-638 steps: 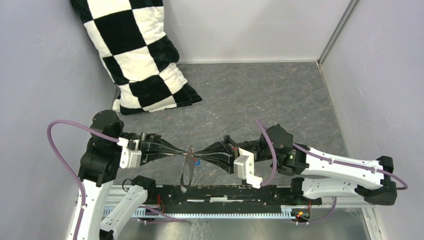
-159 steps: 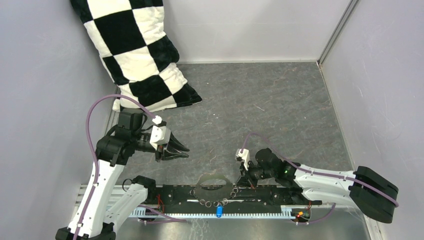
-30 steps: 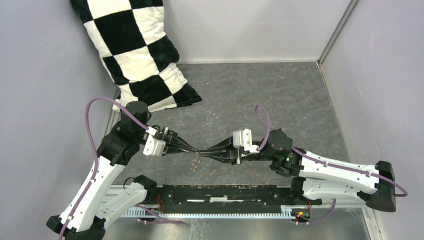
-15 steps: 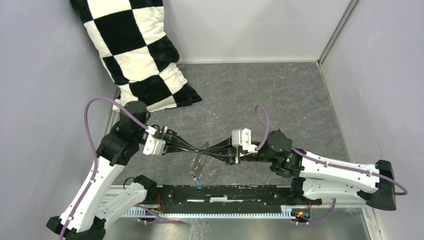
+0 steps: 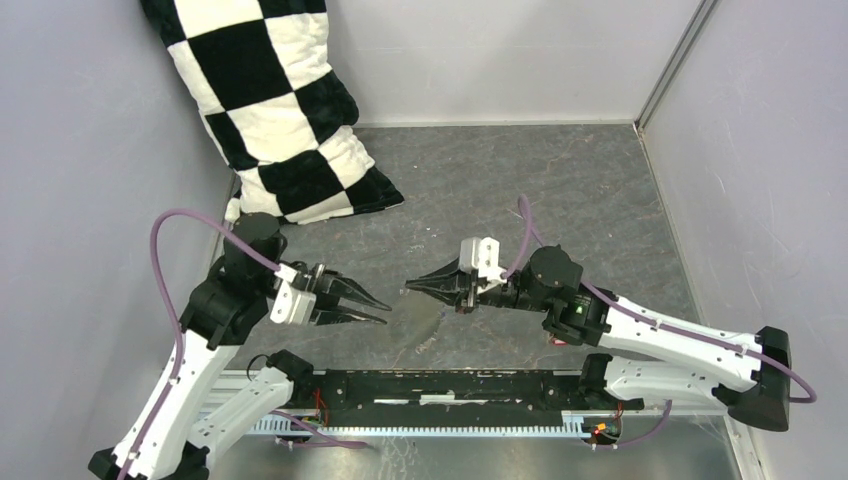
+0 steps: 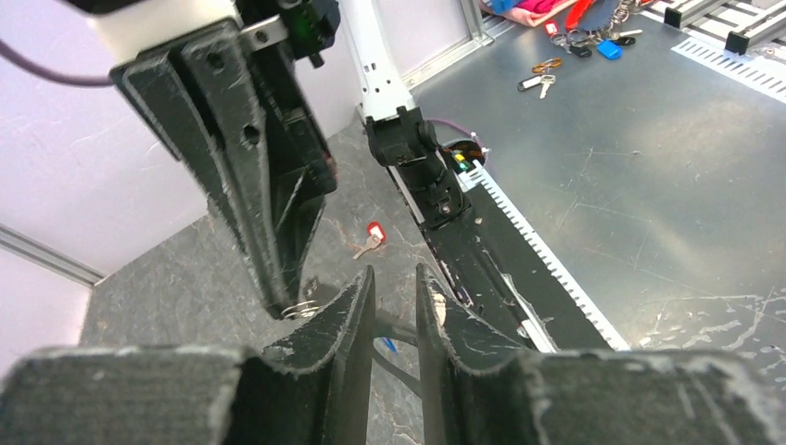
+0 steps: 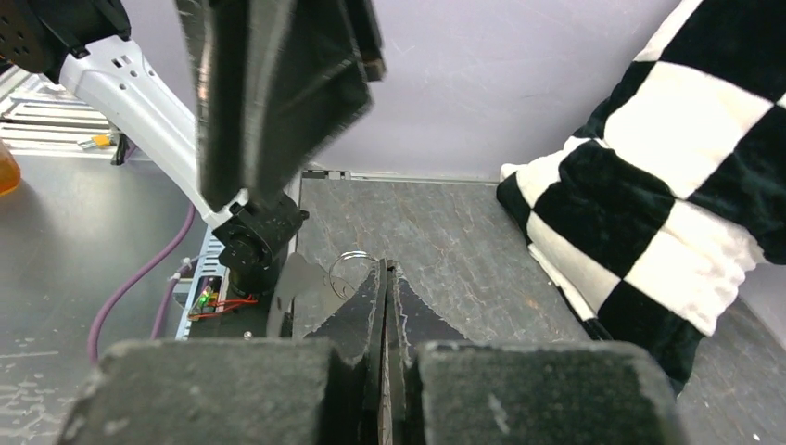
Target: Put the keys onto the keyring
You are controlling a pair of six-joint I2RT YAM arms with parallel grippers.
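Where right fingers [image 5: 432, 281] pinch, the keyring [image 7: 295, 280] hangs.

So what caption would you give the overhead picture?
Over a grey table, the right jaws pinch a dangling keyring; the left jaws stand open opposite, checkered pillow behind.

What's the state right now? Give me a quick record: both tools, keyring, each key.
left tool: open, empty, tips facing the right tool across a gap
right tool: shut on the keyring, raised above the table
keyring: hangs below the right tool's tip
red key: lying loose on the table near the right arm's base, not on the keyring
blue key: small blue bit seen low between the left tool's fingers; threaded or not, cannot tell
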